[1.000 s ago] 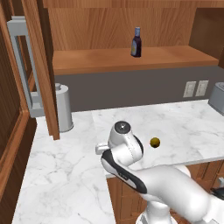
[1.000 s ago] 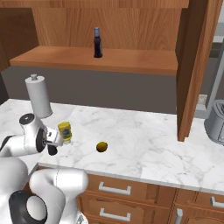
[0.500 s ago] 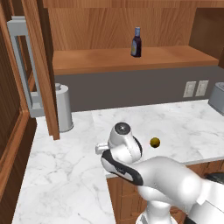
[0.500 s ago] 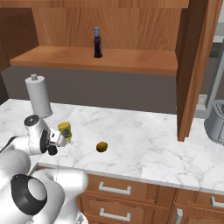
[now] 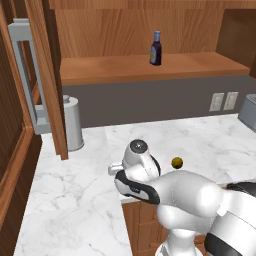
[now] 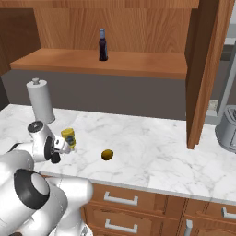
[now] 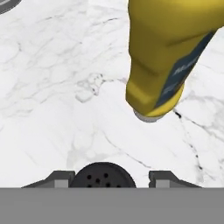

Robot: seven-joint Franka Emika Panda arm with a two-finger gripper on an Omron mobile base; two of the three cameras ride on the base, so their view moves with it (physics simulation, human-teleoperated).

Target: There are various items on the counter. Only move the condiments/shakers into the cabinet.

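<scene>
Gripper point(image 7: 103, 180) straddles short black perforated-top shaker point(image 7: 103, 175) on white marble counter point(image 7: 52, 87); grip not confirmable. Yellow squeeze bottle point(image 7: 168, 57) just ahead: risk of toppling it on lift, or shaker slipping.

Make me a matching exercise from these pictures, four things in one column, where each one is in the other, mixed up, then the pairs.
1 dark bottle
2 round ball
3 paper towel roll
4 black shaker

A between the two finger tips
B on the cabinet shelf
C standing tall at the back, by the wall
D lying alone in the middle of the counter

Pairs: 1-B, 2-D, 3-C, 4-A
</scene>
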